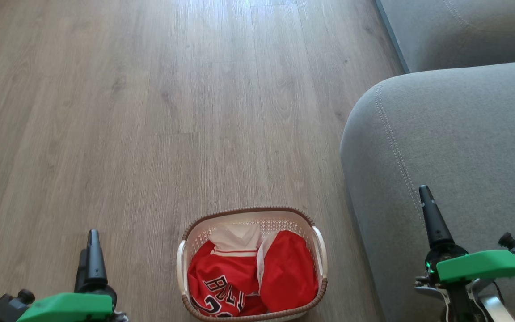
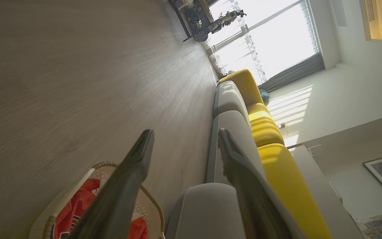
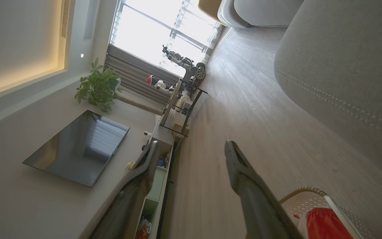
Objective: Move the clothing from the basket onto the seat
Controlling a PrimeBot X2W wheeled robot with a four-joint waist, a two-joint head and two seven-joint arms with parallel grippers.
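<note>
The cream basket [image 1: 248, 209] stands on the wood floor at the bottom centre of the head view. In it lies the red clothing: a lettered jersey [image 1: 221, 277] on the left and plain shorts [image 1: 289, 273] on the right. To its right rises the grey seat [image 1: 454, 143] with its stitched seam. My left gripper [image 1: 93, 239] hangs left of the basket, and the left wrist view shows it [image 2: 184, 132] open and empty. My right gripper [image 1: 425, 193] hovers over the seat's front edge; the right wrist view shows it [image 3: 191, 144] open and empty.
Bare wood floor [image 1: 150, 112] stretches ahead and to the left. A second grey cushion [image 1: 463, 31] sits further back, with yellow back cushions [image 2: 270, 132] behind the seats. A low cabinet [image 3: 164, 146], a dark screen [image 3: 78, 149] and a plant [image 3: 99, 88] line the opposite wall.
</note>
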